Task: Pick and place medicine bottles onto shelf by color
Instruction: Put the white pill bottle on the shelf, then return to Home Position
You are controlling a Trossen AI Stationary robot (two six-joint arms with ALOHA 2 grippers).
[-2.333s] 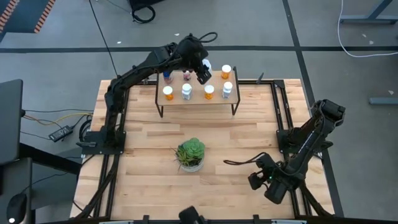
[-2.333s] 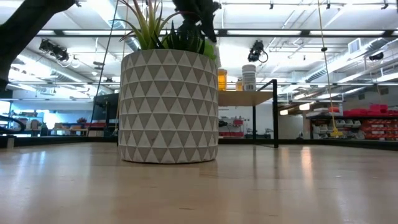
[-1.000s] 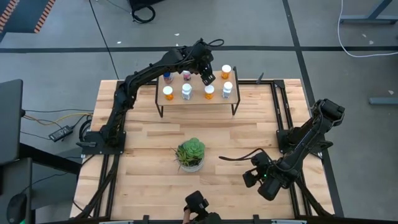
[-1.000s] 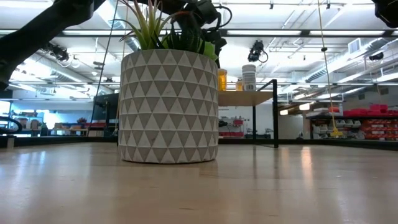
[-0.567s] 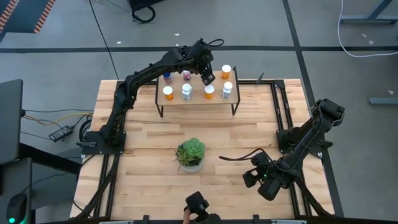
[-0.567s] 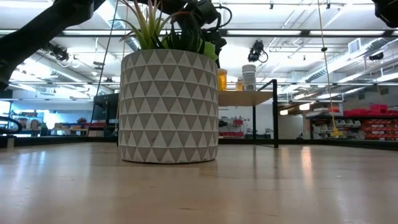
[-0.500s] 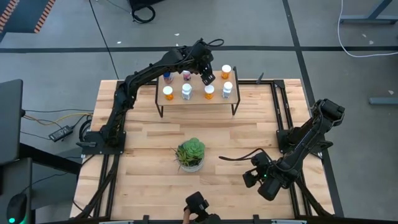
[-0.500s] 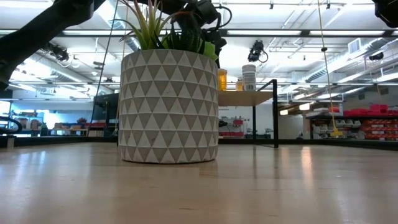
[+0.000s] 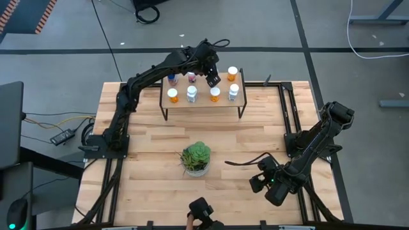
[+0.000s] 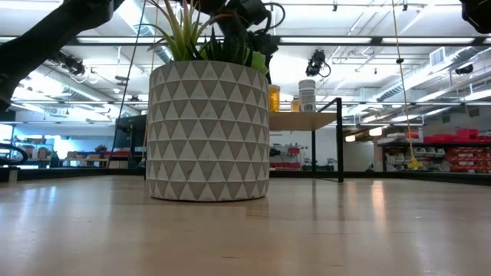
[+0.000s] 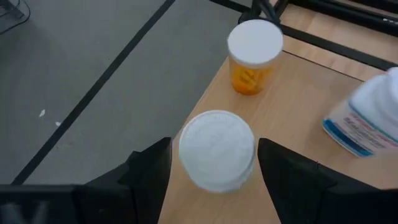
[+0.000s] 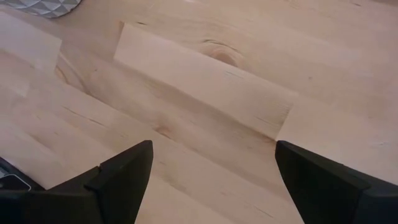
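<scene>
Wooden table (image 9: 153,153) carries the shelf (image 9: 203,102) at its far edge, with bottles standing on it. Left gripper (image 11: 211,165) hangs over the back row, jaws spread around a white-capped bottle (image 11: 216,149), not touching. Risk: bottle sits near the shelf edge; a finger nudge could topple it off. Right gripper (image 12: 208,180) waits released over bare table.

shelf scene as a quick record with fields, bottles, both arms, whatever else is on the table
shelf: light-wood board on black legs, at the table's far edge
bottles: seven caps countable in the high view, in two rows; left gripper may hide another
left gripper: over the shelf's back row, jaws open around a white-capped bottle, gaps on both sides
nearby: orange bottle at the shelf corner
right gripper: low over bare table near the front right, jaws open, empty
other: potted plant mid-table
</scene>
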